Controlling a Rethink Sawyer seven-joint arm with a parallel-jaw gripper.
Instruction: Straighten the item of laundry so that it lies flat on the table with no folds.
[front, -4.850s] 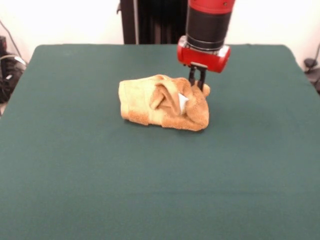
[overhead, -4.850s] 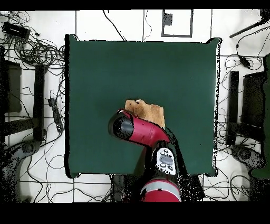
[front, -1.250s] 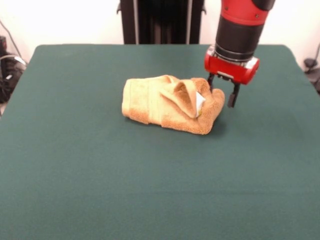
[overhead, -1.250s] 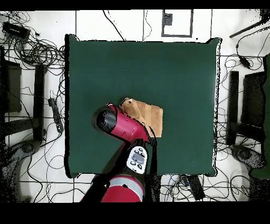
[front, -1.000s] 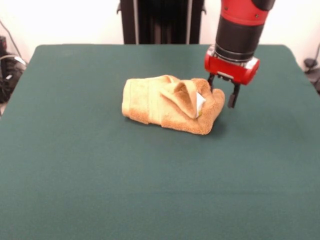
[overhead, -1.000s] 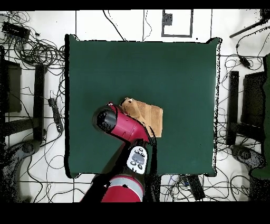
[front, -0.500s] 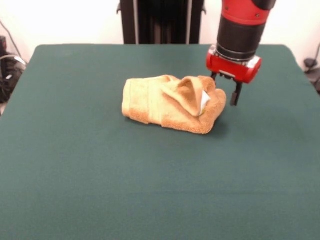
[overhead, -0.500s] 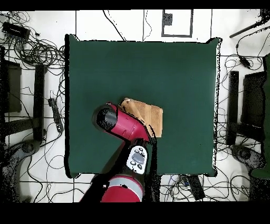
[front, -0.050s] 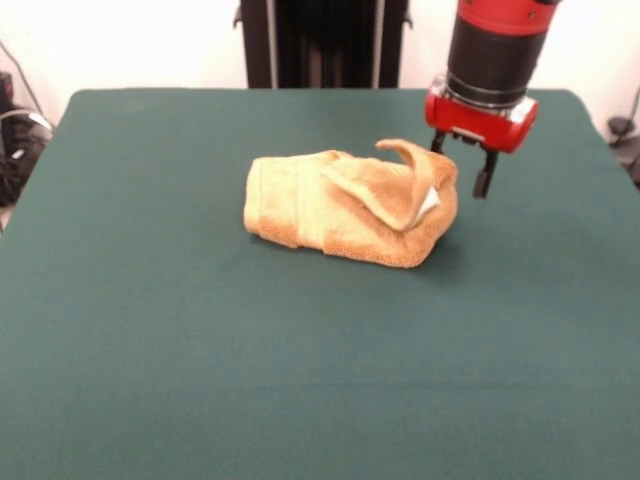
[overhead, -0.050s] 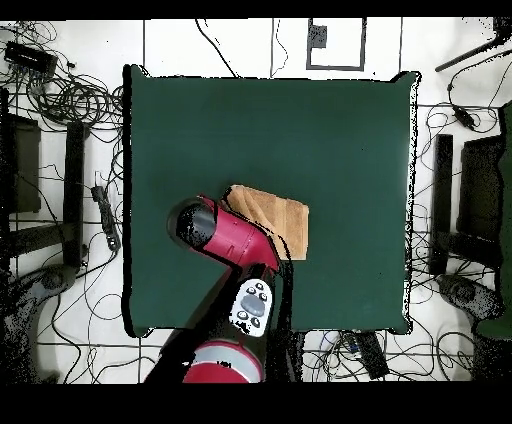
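Note:
The item of laundry (front, -0.050s: 340, 205), an orange-tan towel, lies bunched and folded near the middle of the green table (front, -0.050s: 200, 350). Its right-hand flap curls up to a raised tip, with a small white tag (front, -0.050s: 428, 201) showing under it. My gripper (front, -0.050s: 461, 175) hovers at the towel's right end. It is open, with one finger right behind the raised flap and the other finger (front, -0.050s: 483, 180) clear of the cloth. In the overhead view the towel (overhead, -0.050s: 280, 215) shows as a folded rectangle, and the arm (overhead, -0.050s: 225, 235) covers its left corner and hides the gripper.
Green table cloth (overhead, -0.050s: 300, 120) spreads wide on every side of the towel. Cables and equipment (overhead, -0.050s: 60, 95) lie on the floor beyond the table's edges.
In the front view the gripper has risen and shifted right. The towel's right flap has lifted up with it, and the white tag now sits further to the right.

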